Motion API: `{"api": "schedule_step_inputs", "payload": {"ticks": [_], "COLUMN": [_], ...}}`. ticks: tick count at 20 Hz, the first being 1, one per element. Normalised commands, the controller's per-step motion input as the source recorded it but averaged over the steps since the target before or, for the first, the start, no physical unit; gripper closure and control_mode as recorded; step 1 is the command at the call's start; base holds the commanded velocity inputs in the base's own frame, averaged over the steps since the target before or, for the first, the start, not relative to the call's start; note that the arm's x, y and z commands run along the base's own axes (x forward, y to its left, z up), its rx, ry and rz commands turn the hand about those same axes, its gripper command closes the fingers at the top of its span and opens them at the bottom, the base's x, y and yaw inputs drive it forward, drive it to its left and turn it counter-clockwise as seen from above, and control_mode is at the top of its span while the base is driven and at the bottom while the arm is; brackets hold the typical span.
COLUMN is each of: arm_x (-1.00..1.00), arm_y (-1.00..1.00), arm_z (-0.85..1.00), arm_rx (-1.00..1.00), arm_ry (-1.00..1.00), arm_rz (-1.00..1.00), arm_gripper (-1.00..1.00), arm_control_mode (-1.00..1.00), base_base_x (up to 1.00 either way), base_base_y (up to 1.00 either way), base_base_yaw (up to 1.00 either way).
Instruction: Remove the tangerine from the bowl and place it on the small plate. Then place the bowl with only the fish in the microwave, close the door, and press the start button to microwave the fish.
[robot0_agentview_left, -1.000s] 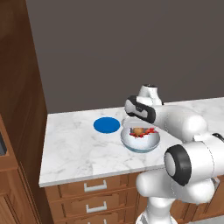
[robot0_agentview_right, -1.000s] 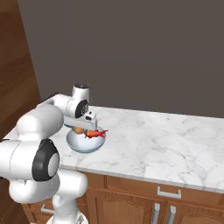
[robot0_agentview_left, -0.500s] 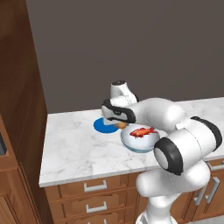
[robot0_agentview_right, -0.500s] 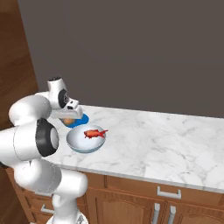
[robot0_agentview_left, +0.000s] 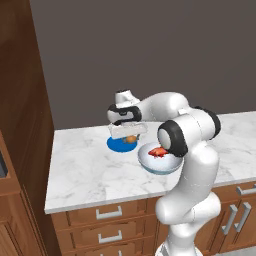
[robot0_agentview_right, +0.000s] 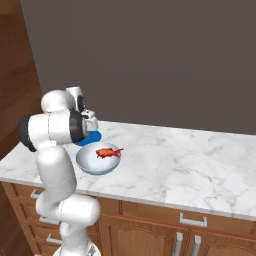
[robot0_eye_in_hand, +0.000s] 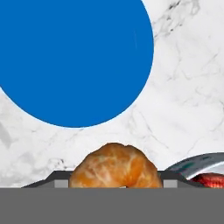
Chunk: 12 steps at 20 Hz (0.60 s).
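Note:
My gripper is shut on the tangerine, a small orange-brown ball held just over the right edge of the small blue plate. In the hand view the tangerine sits between the fingers, with the plate spread out beyond it on the marble. To the right of the plate stands the white bowl, and the red fish lies alone in it. From the right base view the bowl and fish are in front of the plate. The microwave, its door and start button are out of view.
A marble counter carries everything, with wooden drawers below it. A tall brown cabinet stands at its left end. The counter stretches far to the right. My own arm arches over the bowl.
The gripper has lifted the tangerine out of the bowl and swung it left to the blue plate. The fish now lies alone in the bowl.

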Motion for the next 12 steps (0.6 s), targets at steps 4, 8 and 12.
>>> {"api": "schedule_step_inputs", "payload": {"ticks": [4, 8, 12], "arm_x": [0.17, 0.39, 0.50], "arm_y": [0.00, 0.00, 0.00], "arm_z": [-0.63, -0.34, -0.22], "arm_rx": [0.00, 0.00, 0.00], "arm_ry": [0.04, 0.06, 0.04], "arm_rz": [0.00, 0.00, 0.00], "arm_gripper": [1.00, 1.00, 1.00], "arm_control_mode": [-1.00, -1.00, -1.00], "base_base_x": [0.00, 0.00, 0.00], "base_base_y": [0.00, 0.00, 0.00], "base_base_yaw": [0.00, 0.00, 0.00]}}
